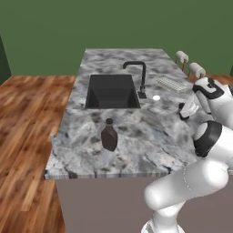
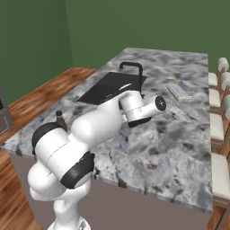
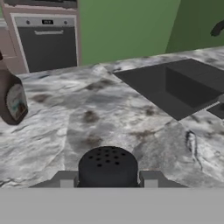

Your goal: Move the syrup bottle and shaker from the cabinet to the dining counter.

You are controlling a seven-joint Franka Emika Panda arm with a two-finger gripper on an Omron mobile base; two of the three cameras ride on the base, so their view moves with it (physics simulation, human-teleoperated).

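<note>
— On the dining counter (image 1: 154, 141) in the left base view, what stands there?
— 1 syrup bottle (image 1: 109, 135), upright near the front edge, in front of the black sink (image 1: 112, 91) and faucet (image 1: 140, 75). The arm reaches over the right side.
— From the right base view?
— The bottle's neck shows just behind the arm's shoulder; 3 or 4 stools (image 2: 218, 126) line the right side.
— And the hand view?
— The gripper (image 3: 107, 180) is clamped on the shaker (image 3: 108, 167), 1 finger (image 3: 65, 179) at each side, just above the stone. The bottle stands at the left edge, well apart, with an oven (image 3: 48, 39) behind it.
</note>
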